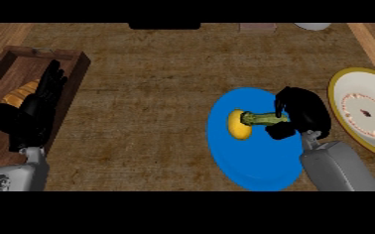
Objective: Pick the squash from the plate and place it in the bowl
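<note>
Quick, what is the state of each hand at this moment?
Left hand: open, fingers straight, resting over the wooden tray, holding nothing.
Right hand: shut on the squash, over the blue plate.

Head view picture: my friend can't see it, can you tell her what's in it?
The robot's right hand curls around the green end of a yellow-and-green squash lying on a blue plate. A yellow-rimmed bowl sits just right of the plate on the brown counter. The left hand rests open at the left, over a wooden tray.
</note>
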You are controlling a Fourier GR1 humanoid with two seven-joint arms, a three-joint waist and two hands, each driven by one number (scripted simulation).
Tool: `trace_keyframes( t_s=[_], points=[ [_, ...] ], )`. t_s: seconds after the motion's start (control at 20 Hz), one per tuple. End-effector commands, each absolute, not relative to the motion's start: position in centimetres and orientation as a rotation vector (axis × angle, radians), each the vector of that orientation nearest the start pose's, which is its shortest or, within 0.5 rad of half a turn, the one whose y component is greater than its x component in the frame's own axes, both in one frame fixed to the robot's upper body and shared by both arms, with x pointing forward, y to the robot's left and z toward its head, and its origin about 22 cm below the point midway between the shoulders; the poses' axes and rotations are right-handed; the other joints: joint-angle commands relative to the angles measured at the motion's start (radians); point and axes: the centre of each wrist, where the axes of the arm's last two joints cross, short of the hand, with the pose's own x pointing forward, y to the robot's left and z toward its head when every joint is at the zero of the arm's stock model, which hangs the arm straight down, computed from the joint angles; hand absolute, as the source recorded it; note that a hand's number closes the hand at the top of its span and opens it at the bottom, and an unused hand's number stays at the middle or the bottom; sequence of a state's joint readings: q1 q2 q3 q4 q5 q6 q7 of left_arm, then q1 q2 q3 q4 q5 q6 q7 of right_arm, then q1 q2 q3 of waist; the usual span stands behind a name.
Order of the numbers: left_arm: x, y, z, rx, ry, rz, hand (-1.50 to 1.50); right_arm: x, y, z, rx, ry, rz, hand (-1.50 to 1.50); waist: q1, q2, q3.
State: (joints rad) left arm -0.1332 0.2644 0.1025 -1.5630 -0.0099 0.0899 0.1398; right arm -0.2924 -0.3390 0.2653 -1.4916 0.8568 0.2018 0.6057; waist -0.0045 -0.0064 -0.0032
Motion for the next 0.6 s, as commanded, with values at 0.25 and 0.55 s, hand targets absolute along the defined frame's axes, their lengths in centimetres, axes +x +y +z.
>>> trace_keyframes(
  t_s=[0.25, 0.55],
  points=[
    [27.4, 30.2, 5.4, 0.370, -1.548, -0.055, 0.00, 26.7, -23.0, 16.2, -1.369, -1.262, 0.666, 1.50, -0.028, -0.003, 0.003],
    [26.2, 30.0, 5.4, 0.359, -1.572, -0.080, 0.00, 24.8, -27.1, 21.4, -1.414, -1.291, 0.482, 1.50, -0.004, 0.003, 0.003]
  ],
)
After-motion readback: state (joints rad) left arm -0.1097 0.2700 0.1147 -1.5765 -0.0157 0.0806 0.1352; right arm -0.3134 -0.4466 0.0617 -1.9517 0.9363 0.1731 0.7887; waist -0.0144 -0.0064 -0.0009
